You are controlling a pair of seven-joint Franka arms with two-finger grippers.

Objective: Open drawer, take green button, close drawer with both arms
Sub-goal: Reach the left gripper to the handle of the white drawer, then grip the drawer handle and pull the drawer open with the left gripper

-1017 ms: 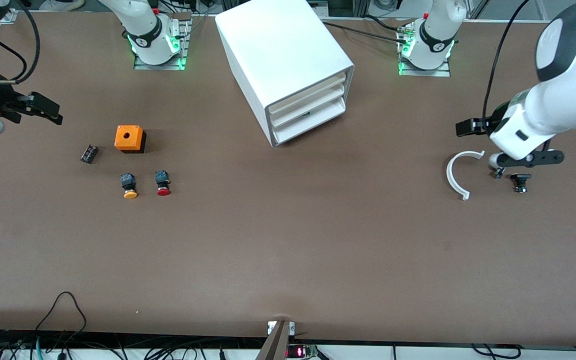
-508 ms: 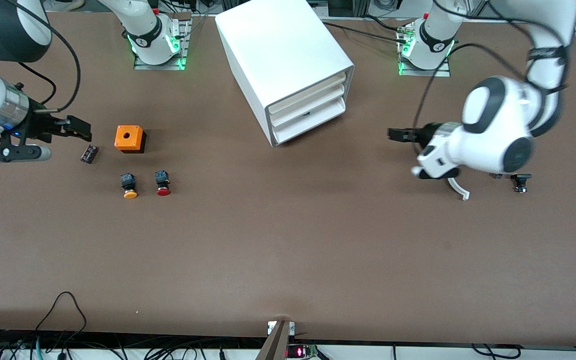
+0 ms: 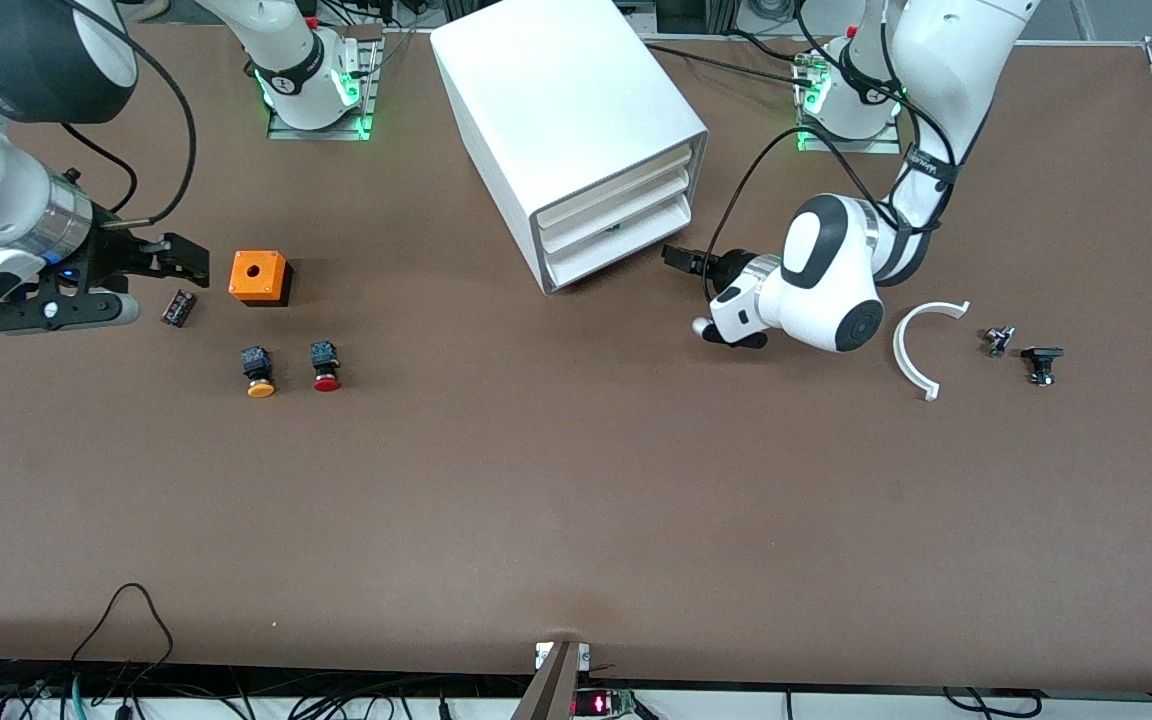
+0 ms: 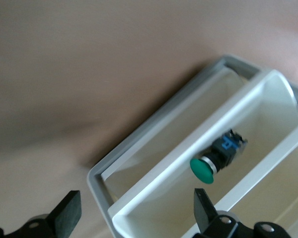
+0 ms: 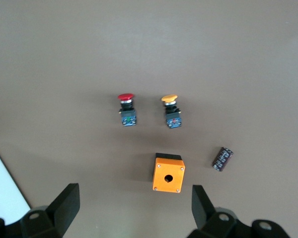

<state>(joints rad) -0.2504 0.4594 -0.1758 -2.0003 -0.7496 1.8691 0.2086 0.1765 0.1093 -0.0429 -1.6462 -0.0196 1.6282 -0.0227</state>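
The left pincer hangs spread before the seemingly shut drawer to pull it, while the right pincer, also spread, waits over the tabletop.

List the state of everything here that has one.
bottom drawer, shut
two upper drawers, shut
green button, on its side inside the bottom drawer
left gripper, open, empty, over table in front of the cabinet
right gripper, open, empty, over table by orange box
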